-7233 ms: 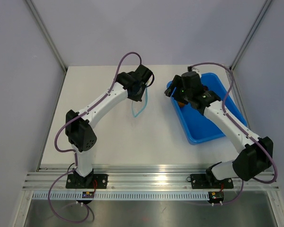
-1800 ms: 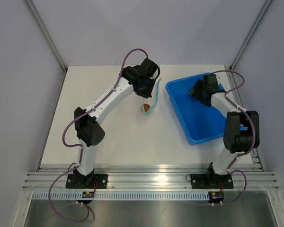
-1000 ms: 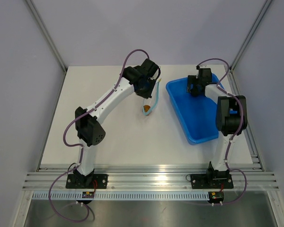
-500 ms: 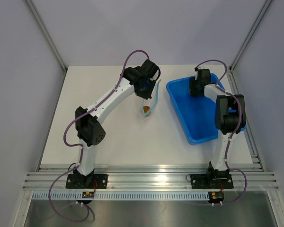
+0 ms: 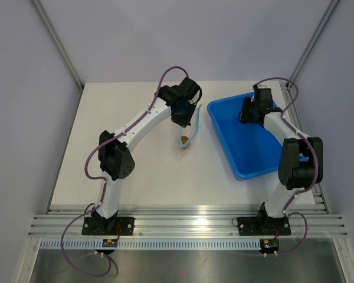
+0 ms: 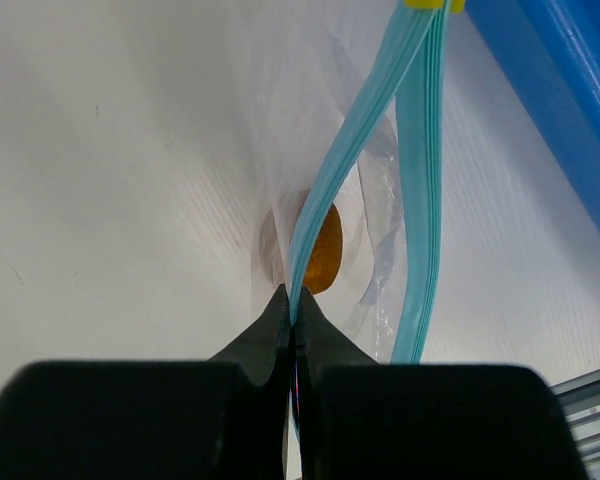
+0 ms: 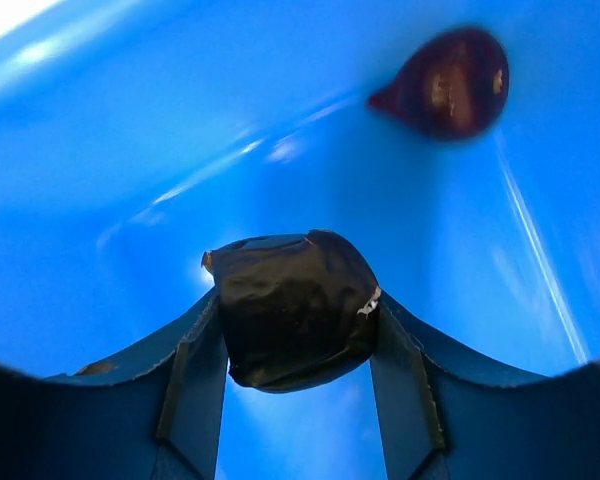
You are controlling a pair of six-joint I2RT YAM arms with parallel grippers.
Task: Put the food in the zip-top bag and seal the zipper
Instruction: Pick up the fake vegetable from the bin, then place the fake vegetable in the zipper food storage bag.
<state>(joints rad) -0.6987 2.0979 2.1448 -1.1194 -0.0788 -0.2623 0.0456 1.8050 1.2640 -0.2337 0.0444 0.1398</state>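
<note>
My left gripper [image 6: 293,300] is shut on the light blue-teal zipper strip [image 6: 340,180] of the clear zip-top bag [image 5: 187,131], holding it up over the table. The orange-brown piece [image 6: 320,248] lies inside the bag; it also shows in the top view [image 5: 183,140]. My right gripper [image 7: 295,310] is shut on a dark purplish-black piece [image 7: 292,305] inside the blue tray [image 5: 248,154]. A second dark piece [image 7: 448,82] lies on the tray floor beyond it. In the top view the right gripper [image 5: 248,112] is at the tray's far end.
The blue tray's wall [image 6: 570,90] runs close along the right of the bag. White table [image 5: 124,171] stretches to the left and front of the bag. Grey walls enclose the table at back and sides.
The right gripper has moved across and down into the tray's far end and now holds a dark piece. The left gripper with the bag has moved slightly.
</note>
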